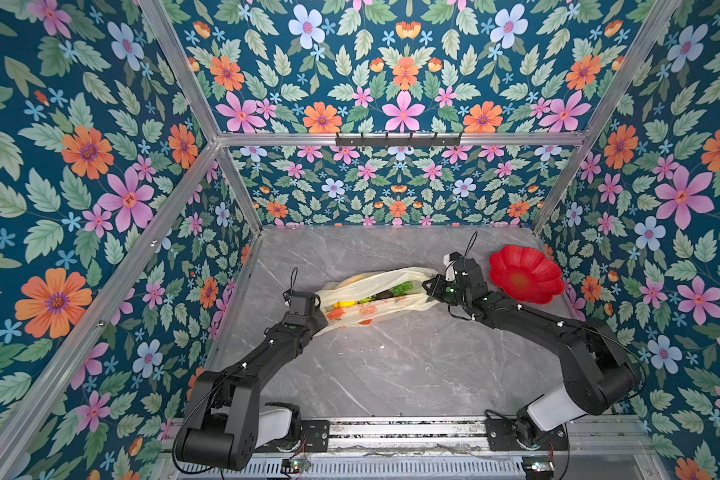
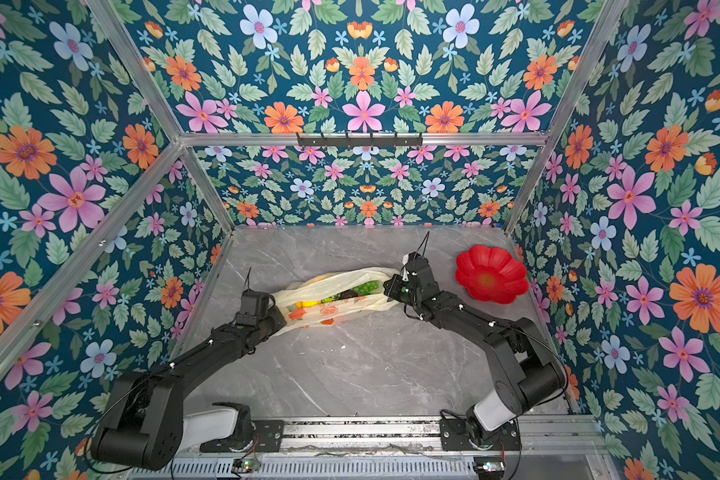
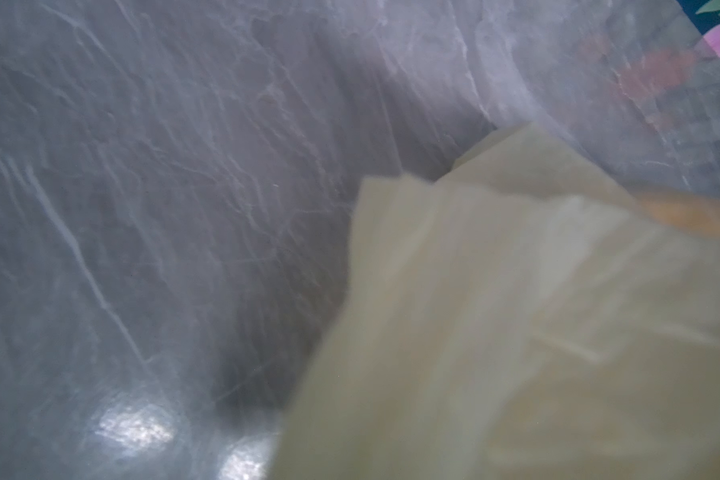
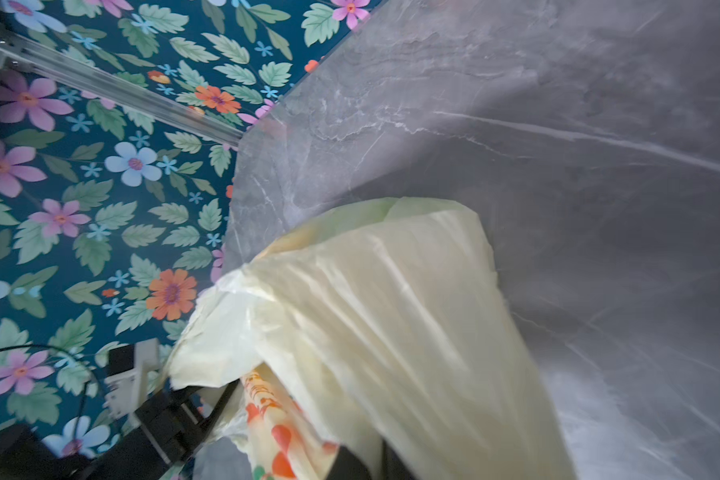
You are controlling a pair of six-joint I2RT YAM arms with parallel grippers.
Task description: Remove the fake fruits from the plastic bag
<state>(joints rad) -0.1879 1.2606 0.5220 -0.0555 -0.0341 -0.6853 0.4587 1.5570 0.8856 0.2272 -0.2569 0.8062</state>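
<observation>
Cream plastic bag, fake fruits showing, gripped by left tool and right tool.

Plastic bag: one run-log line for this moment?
left gripper: shut on plastic bag | right gripper: shut on plastic bag | fake fruits: in bag, none out | bag: stretched between grippers

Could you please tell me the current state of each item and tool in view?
plastic bag: mouth open, stretched between both tools.
fake fruits: inside the bag.
red plate: empty, apart from the bag.
left tool: shut on the bag's end.
right tool: shut on the bag's handles.
</observation>
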